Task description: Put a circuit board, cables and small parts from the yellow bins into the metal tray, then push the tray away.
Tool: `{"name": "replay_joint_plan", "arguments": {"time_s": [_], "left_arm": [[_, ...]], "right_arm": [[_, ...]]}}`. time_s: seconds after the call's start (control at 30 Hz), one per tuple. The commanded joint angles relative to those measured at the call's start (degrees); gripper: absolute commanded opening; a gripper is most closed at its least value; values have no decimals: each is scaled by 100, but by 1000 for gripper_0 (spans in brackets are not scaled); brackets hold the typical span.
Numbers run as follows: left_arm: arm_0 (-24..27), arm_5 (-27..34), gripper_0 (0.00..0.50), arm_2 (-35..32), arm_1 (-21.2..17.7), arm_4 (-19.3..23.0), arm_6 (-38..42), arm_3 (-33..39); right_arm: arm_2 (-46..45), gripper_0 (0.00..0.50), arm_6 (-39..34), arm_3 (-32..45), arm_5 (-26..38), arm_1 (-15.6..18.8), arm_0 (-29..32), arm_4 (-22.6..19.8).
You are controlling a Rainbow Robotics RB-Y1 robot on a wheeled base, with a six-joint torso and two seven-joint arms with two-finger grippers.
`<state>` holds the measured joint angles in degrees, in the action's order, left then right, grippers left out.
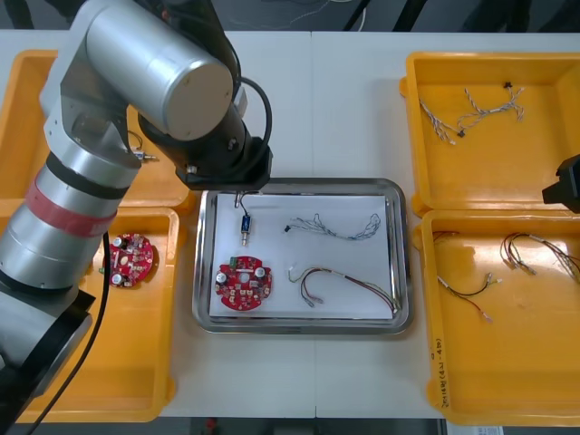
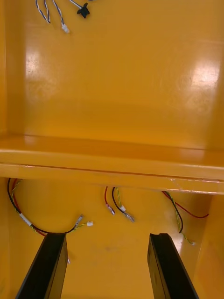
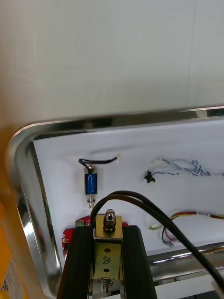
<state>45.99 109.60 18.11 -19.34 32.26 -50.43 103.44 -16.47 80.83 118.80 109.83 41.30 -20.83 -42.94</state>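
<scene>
Fingers (image 3: pixel 81 261) of my left gripper (image 3: pixel 108 230) clamp a small metal part (image 3: pixel 108 247) above the tray's (image 1: pixel 299 185) left side, ready, I judge, to drop beside the board (image 1: pixel 243 285) inside, while my right gripper (image 2: pixel 107 236) hangs, fingers apart, over bins (image 2: pixel 116 93) right of the tray.

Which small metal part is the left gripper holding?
The brass-coloured part with black leads, shut in the left gripper over the metal tray; the blue part lies in it. Right gripper hovers open over yellow bins.

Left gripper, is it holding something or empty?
Holding. The left gripper is shut on a small metal part with a black cable looping off it, over the tray's far-left corner.
</scene>
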Motion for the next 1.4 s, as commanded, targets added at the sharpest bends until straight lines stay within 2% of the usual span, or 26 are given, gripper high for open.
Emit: {"name": "replay_joint_plan", "arguments": {"time_s": [0.03, 0.23, 0.47, 0.6, 0.77, 1.03, 1.4], "left_arm": [[-292, 40, 0, 412, 114, -141, 385, 247], [-486, -254, 0, 764, 114, -299, 446, 238], [-732, -764, 0, 966, 114, -475, 482, 229], [-758, -878, 0, 1072, 114, -528, 525, 203], [-758, -1160, 0, 1133, 114, -528, 561, 9], [-758, -1678, 0, 1212, 114, -554, 552, -298], [-758, -1960, 0, 1335, 106, -703, 561, -536]], "right_arm": [[-269, 500, -181, 38, 17, 185, 228, -12], [-436, 500, -252, 38, 17, 80, 615, -48], [-436, 500, -533, 47, 17, 71, 703, -4], [-436, 500, -841, 56, 17, -26, 703, -39], [-436, 500, -849, 143, 17, -140, 711, -21], [-401, 500, -805, 275, 17, -158, 764, -39], [-365, 500, -788, 354, 17, -158, 834, -65]]}}
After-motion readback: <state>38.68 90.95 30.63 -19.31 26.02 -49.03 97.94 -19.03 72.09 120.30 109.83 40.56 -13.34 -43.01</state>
